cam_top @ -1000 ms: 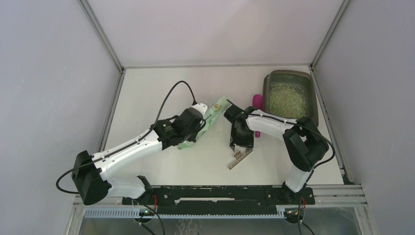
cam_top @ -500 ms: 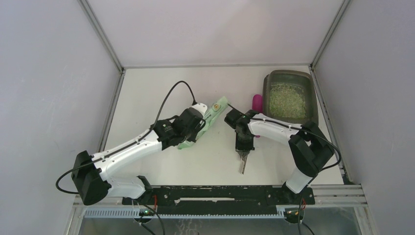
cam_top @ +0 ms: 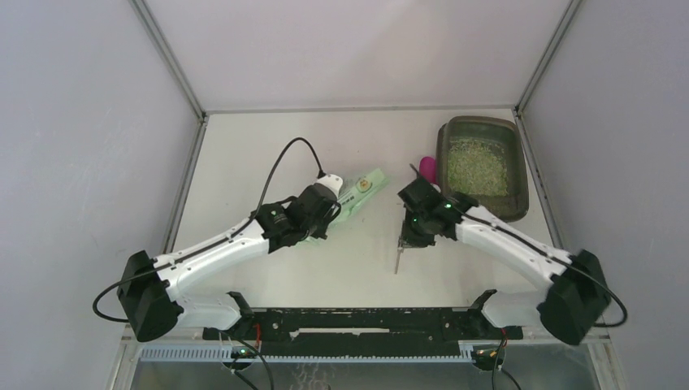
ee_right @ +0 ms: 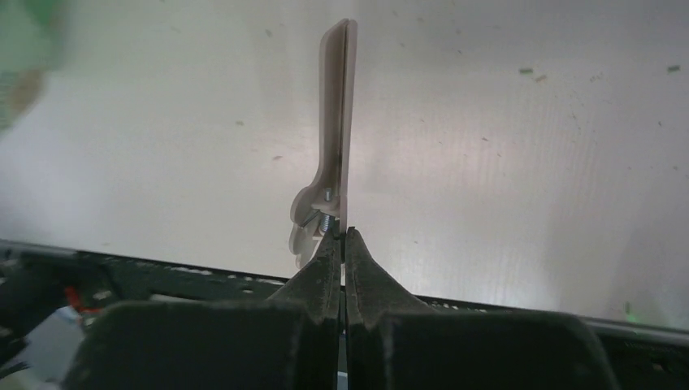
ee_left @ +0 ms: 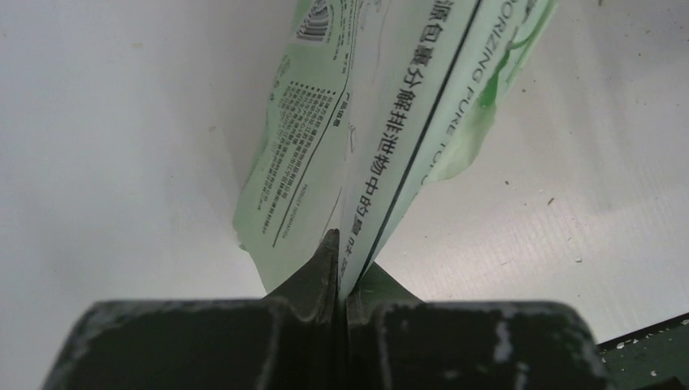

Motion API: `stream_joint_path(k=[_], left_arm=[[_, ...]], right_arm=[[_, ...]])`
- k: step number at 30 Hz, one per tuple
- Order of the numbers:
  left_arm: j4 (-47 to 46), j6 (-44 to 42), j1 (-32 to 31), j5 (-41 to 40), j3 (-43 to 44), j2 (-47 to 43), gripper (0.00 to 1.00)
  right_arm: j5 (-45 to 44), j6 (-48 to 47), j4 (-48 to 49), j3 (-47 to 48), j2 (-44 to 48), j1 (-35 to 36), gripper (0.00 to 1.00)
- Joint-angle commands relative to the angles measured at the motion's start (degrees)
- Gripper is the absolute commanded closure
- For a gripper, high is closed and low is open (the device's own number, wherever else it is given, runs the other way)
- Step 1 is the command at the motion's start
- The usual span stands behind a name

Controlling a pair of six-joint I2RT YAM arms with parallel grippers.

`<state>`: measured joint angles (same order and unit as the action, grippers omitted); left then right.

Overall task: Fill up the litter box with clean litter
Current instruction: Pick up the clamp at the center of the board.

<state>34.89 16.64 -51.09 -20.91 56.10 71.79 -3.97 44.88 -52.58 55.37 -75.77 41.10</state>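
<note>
The litter box [cam_top: 521,154] in the far right corner of the tabletop [cam_top: 268,146] held a layer of clean litter [cam_top: 477,166], so filling looked largely done, with the left gripper [ee_left: 341,260] pinching the green bag [ee_left: 382,122] and the right gripper [ee_right: 343,244] clamped on a pale clip [ee_right: 336,114].

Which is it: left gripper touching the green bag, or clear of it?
Touching. The left wrist view shows the left gripper shut on the green bag, its bottom edge pinched with no gap.

The dark translucent litter box [cam_top: 522,175] at the far right holds pale clean litter [cam_top: 478,165].
</note>
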Motion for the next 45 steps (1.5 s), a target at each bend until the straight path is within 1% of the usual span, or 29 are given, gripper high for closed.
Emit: stream_joint_path(k=[1, 5, 8, 11, 15, 16, 18, 20, 24, 30, 35, 37, 39, 41, 45], left_arm=[[-4.95, 4.09, -2.02, -1.81, -3.36, -0.06, 0.94], [-6.03, 6.24, -6.06, -5.21, -3.51, 2.33, 0.91], [-5.99, 6.93, -8.74, -7.76, -2.99, 4.21, 0.90], [-5.38, 8.01, -10.41, -9.11, -2.44, 5.46, 0.89], [-3.17, 9.64, -14.18, -14.15, -1.00, 6.90, 0.87], [-2.95, 10.01, -15.07, -15.69, -0.85, 7.37, 0.87], [-2.53, 10.99, -16.18, -17.30, -0.62, 8.09, 0.87], [-2.55, 11.61, -17.24, -19.00, -0.52, 8.65, 0.88], [-2.00, 11.90, -19.97, -21.57, 0.04, 10.78, 0.88], [-2.11, 11.74, -25.87, -21.98, 1.61, 16.41, 0.83], [-1.47, 13.50, -30.05, -21.61, 3.24, 22.95, 0.81], [-1.24, 14.54, -31.74, -21.12, 3.80, 25.18, 0.80], [-1.74, 15.45, -32.87, -20.03, 4.01, 26.63, 0.75], [-3.08, 15.98, -33.70, -18.31, 3.79, 27.41, 0.73], [-4.13, 16.59, -34.46, -16.69, 3.72, 29.01, 0.73]], right_arm=[[4.85, -2.13, 8.74, -3.09, 10.54, -3.64, 1.00], [16.64, -0.15, 21.85, -9.39, 19.16, -7.71, 1.00], [21.29, 2.46, 29.79, -12.51, 21.28, -9.36, 1.00], [21.36, 3.74, 33.97, -13.51, 20.05, -8.09, 1.00], [18.38, 6.12, 39.32, -16.86, 22.47, -6.51, 1.00], [18.40, 6.16, 39.02, -17.39, 21.85, -6.78, 1.00], [18.85, 6.20, 35.51, -17.77, 19.49, -8.25, 1.00], [17.06, 6.45, 35.39, -19.62, 18.51, -8.43, 1.00], [16.98, 8.72, 42.46, -24.87, 17.71, -10.42, 1.00], [18.80, 10.22, 49.32, -25.15, 10.73, -11.90, 1.00], [22.28, 11.22, 57.05, -25.10, 5.62, -13.77, 1.00], [22.82, 11.13, 57.27, -25.05, 4.15, -14.39, 1.00], [22.08, 10.37, 54.37, -24.71, 4.04, -14.55, 1.00], [20.12, 8.89, 47.92, -24.01, 5.00, -14.54, 1.00], [17.10, 5.99, 37.76, -24.54, 9.61, -14.59, 1.00]])
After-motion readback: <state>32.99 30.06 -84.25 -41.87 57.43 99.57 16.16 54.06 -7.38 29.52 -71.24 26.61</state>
